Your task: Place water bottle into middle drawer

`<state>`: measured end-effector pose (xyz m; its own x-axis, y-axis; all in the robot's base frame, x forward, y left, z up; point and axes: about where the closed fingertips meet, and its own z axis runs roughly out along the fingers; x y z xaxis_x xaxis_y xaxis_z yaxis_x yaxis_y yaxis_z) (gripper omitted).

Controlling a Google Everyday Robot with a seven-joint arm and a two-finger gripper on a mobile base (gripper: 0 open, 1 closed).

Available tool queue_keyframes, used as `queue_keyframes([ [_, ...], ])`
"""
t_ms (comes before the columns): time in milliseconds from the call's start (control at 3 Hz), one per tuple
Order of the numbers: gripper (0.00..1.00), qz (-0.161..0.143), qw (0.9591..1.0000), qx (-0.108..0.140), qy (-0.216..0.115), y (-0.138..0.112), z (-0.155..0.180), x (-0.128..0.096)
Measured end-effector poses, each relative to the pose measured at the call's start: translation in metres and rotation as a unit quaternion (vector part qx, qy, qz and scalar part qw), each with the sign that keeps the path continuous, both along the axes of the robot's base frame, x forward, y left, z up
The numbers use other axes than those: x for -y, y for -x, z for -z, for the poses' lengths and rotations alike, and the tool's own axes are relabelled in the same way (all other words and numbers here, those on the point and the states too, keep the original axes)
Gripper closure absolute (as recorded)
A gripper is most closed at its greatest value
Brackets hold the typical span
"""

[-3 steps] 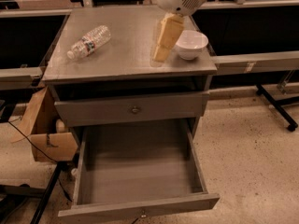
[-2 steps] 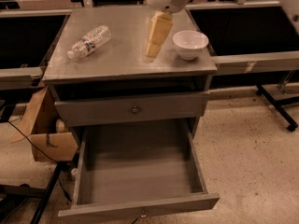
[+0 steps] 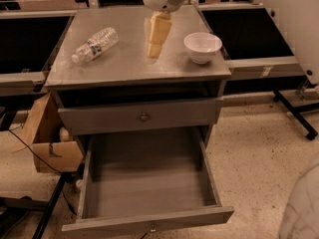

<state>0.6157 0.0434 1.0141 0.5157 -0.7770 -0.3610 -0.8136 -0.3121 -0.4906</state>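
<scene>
The water bottle (image 3: 94, 45) lies on its side on the grey cabinet top (image 3: 124, 66), cap pointing to 8 o'clock. The gripper (image 3: 154, 51) hangs over the top, with the bottle apart at its 9 o'clock and a white bowl (image 3: 203, 46) at its 3 o'clock. Whether the gripper is wide or narrow I cannot tell. The middle drawer (image 3: 149, 183) stands pulled out at 6 o'clock.

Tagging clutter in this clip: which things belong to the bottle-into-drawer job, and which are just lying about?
Job:
water bottle, lying on the cabinet top
middle drawer, pulled open
gripper, above the cabinet top, right of the bottle

Lying about:
white bowl
cardboard box left of the cabinet
closed upper drawer front
</scene>
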Motion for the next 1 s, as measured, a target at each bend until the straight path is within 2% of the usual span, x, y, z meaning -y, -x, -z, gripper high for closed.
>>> queue_keyframes([
  [333, 0.00, 0.037, 0.9992, -0.013, 0.002, -0.015, 0.013, -0.001],
  [667, 0.00, 0.034, 0.9990, -0.028, 0.005, -0.039, 0.030, -0.017],
  [1000, 0.00, 0.025, 0.9992, -0.030, -0.010, -0.070, 0.045, -0.040],
])
